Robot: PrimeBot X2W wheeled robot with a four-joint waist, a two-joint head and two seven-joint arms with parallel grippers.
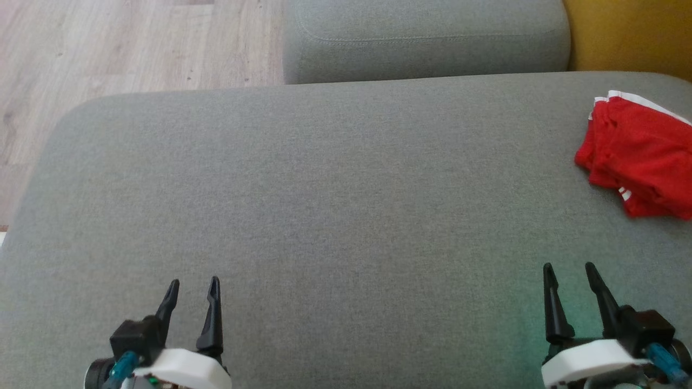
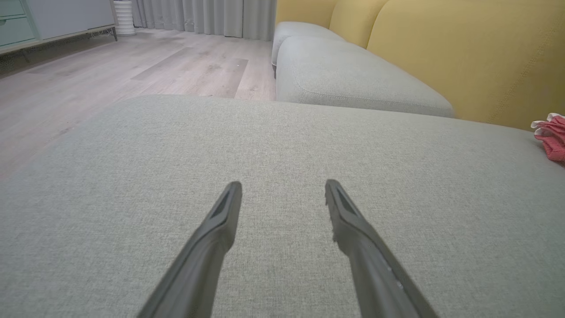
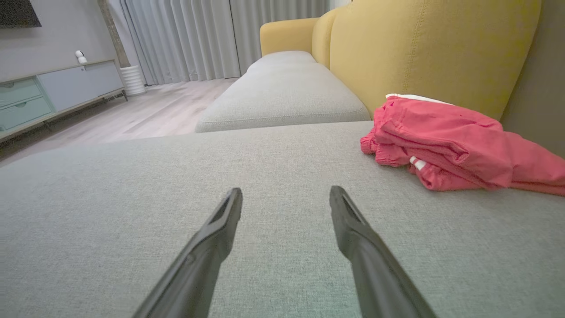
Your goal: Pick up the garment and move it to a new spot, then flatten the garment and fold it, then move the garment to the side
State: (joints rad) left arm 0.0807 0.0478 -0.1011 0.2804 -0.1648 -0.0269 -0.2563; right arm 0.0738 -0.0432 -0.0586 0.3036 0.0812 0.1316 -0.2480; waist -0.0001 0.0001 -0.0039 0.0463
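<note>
Garment (image 1: 638, 154) looks soft and floppy, bunched ahead-right of the right fingers (image 1: 553, 305), both pairs apart and empty; I'd pinch a thick fold.

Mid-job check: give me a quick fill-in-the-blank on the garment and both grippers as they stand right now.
1. The garment on the grey cushion is ____ with white trim.
2. Between the left gripper and right gripper, the garment lies nearer the ____ one.
3. Both grippers stand ____, holding nothing.
4. The backrest behind the garment is ____.
Missing words: red; right; open; yellow.
</note>
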